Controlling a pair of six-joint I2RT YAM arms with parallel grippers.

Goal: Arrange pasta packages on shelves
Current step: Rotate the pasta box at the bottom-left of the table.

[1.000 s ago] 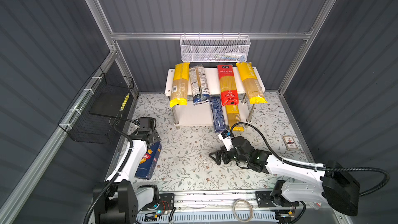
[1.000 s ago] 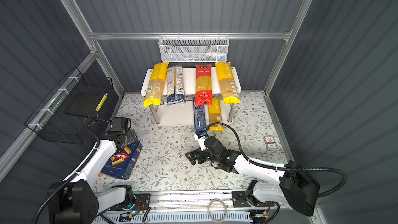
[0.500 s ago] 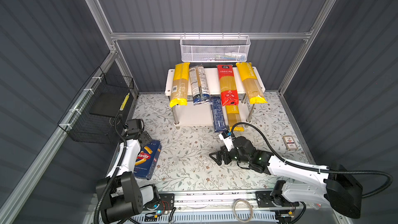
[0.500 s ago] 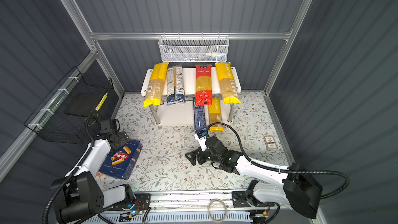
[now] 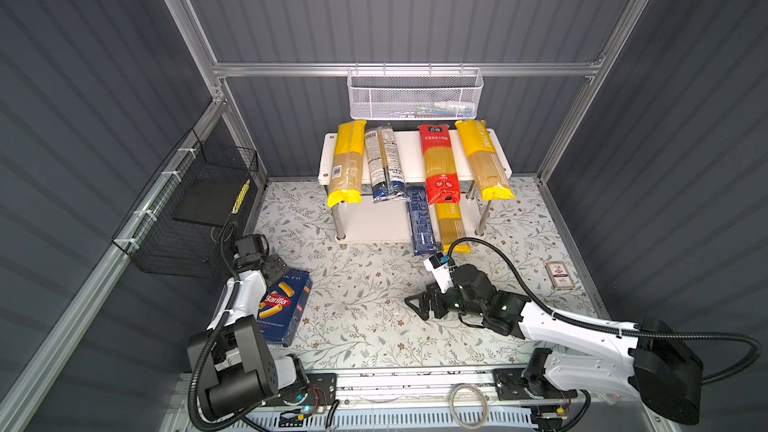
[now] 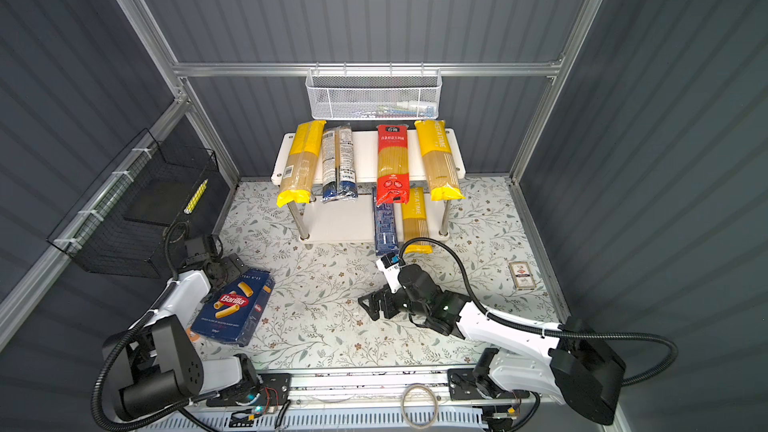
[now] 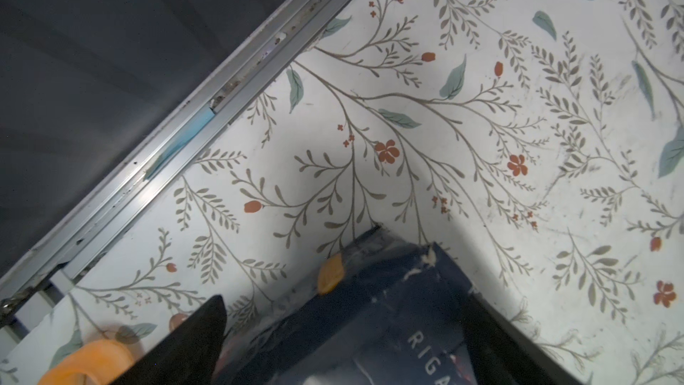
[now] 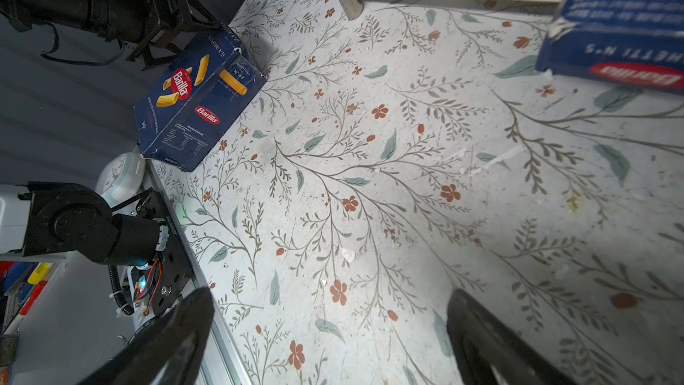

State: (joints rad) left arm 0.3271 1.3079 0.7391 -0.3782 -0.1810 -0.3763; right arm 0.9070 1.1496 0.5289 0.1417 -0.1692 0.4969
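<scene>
Left claw point(image 5: 277, 269) backs off to the far corner of wide Barilla box point(image 5: 280, 310); it and right claw point(image 5: 416, 308) gape empty, and a corner-only pinch could spin the box.

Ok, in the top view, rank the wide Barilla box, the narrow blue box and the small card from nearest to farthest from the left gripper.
1. wide Barilla box: right at the left gripper, on the left side of the mat.
2. narrow blue box: mid-scene, sticking out of the lower shelf.
3. small card: at the mat's far right edge.
</scene>
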